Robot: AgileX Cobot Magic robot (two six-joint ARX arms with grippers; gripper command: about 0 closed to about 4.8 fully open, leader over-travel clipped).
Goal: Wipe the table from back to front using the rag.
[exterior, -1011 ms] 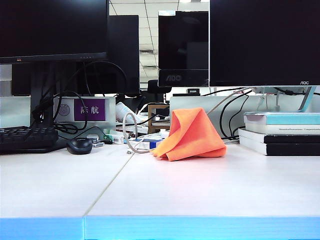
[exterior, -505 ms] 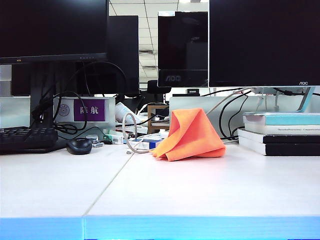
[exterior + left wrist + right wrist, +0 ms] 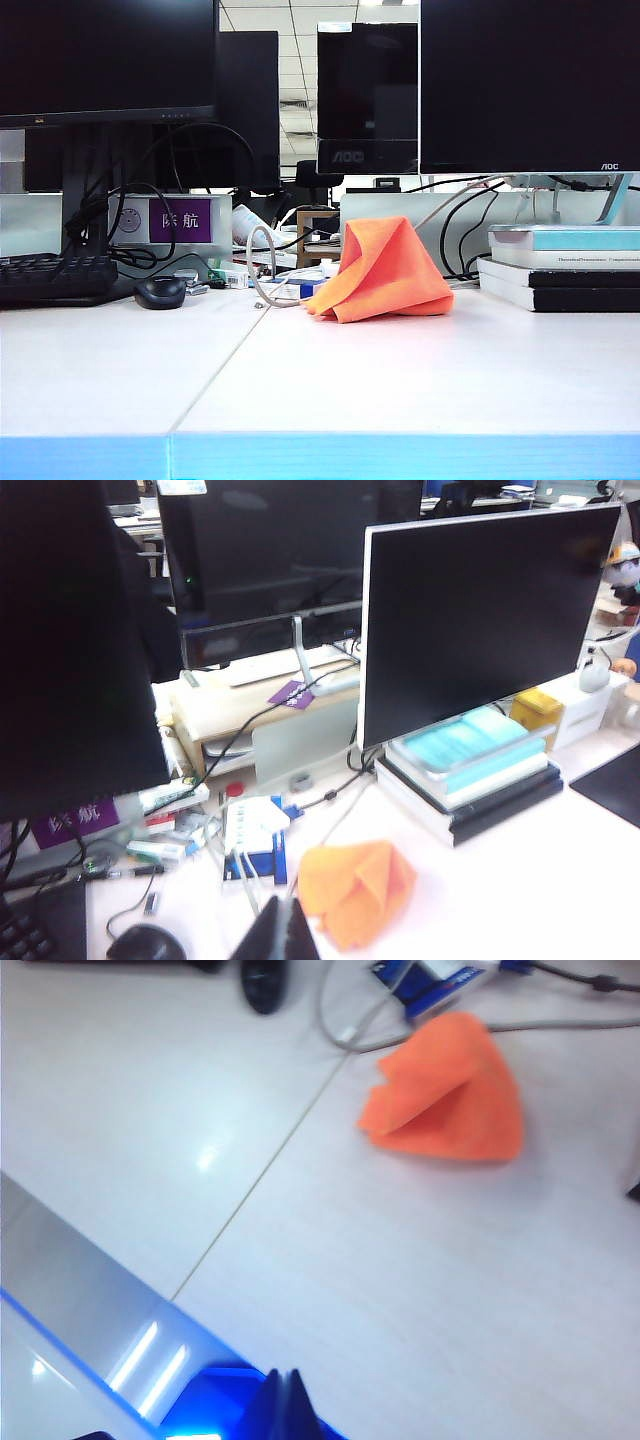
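Observation:
The orange rag (image 3: 385, 270) lies bunched in a peaked heap at the back of the white table (image 3: 400, 380), in front of the right monitor. Neither arm shows in the exterior view. The left wrist view looks down on the rag (image 3: 355, 890) from above, and my left gripper (image 3: 283, 930) hangs shut and empty high above the table, well away from the heap. In the right wrist view the rag (image 3: 445, 1095) is far off across bare table (image 3: 400, 1260). My right gripper (image 3: 283, 1400) is shut and empty, over the table's blue front edge.
At the back stand monitors (image 3: 530, 85), a stack of books (image 3: 565, 265) right of the rag, a black mouse (image 3: 160, 291), a keyboard (image 3: 50, 278), loose cables (image 3: 262, 270) and small boxes. A seam (image 3: 215, 370) splits the table's two panels. The front edge (image 3: 400, 457) is light blue.

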